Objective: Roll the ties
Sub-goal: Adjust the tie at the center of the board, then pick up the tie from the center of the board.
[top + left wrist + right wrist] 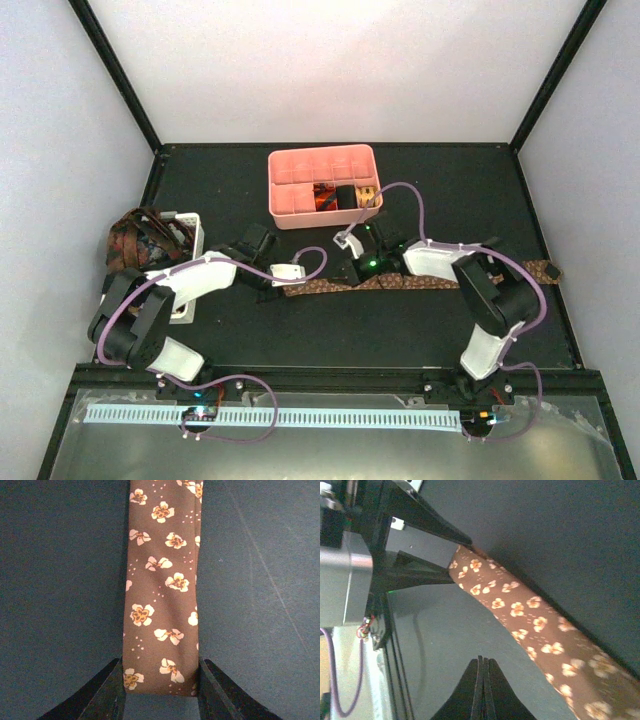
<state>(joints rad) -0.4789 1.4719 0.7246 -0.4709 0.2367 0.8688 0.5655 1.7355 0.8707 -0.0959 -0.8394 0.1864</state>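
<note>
Black table [450,200], brown tie [160,605] end between released left gripper [161,666], right gripper [481,664] clenched empty

Necktie [160,595]: brown, scattered cream flowers with orange centres, tiny pink dots. Compartmented tray [300,218]: pink. Slotted basket [190,225]: white. Table top [400,330]: black. Arm cables [422,212]: lilac.

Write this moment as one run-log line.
left gripper: open, astride end of brown flower-print fabric tie | right gripper: shut, empty, beside tie | tie: not yet rolled
</note>
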